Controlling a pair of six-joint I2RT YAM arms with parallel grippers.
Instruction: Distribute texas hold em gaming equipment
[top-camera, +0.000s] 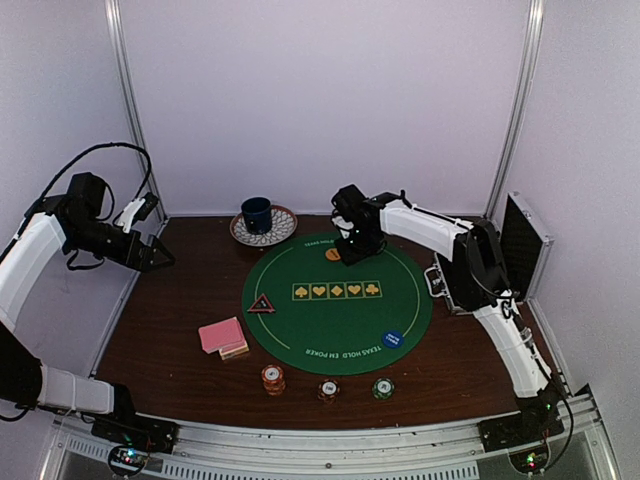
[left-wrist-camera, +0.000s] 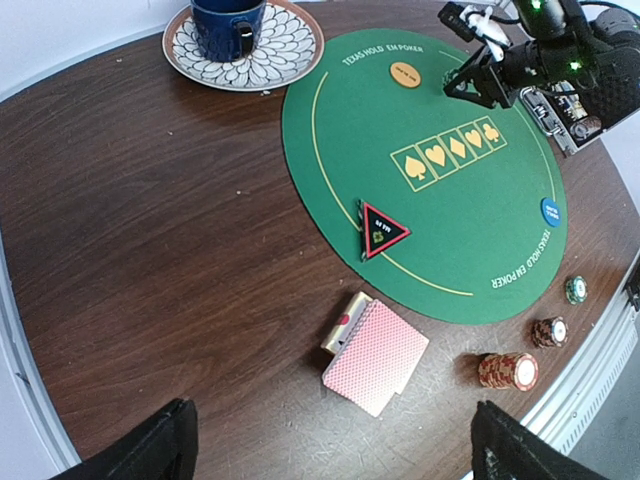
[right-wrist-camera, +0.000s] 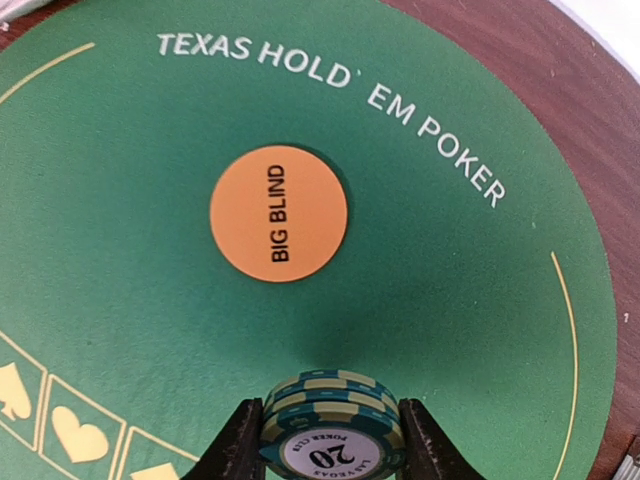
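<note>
Green-and-cream chips (right-wrist-camera: 332, 415), a short stack marked 20, pinched by the rim in the right gripper (right-wrist-camera: 330, 440), jaws part-closed against both sides of the stack. Hanging over the far part of the round green mat (right-wrist-camera: 130, 150), near the orange BIG BLIND button (right-wrist-camera: 279, 214) and below the printed title arc. Judged to be the placing step: setting a stake down at the far seat. Touching the felt or a little above it, cannot tell from the wrist view. To do it well: lower straight down with the wrist level, to land the whole stack flat and not on one edge. Aim for bare felt beside the button, not overlapping it and clear of the printed row of suit squares (top-camera: 336, 290). Open only once seated, widening gently to avoid flicking the top chip off, then lift vertically before swinging away. Left gripper (top-camera: 160, 258) spread wide and empty, raised off to the left, well apart from everything. Elsewhere: pink-backed cards (top-camera: 222, 335) on the wood just beside the mat's left edge, red-rimmed triangle (top-camera: 262, 304) on that edge, blue button (top-camera: 392, 339) on the near right of the felt. Along the near table edge, an orange stack (top-camera: 273, 378), a red stack (top-camera: 328, 389) and a green stack (top-camera: 383, 387).
</note>
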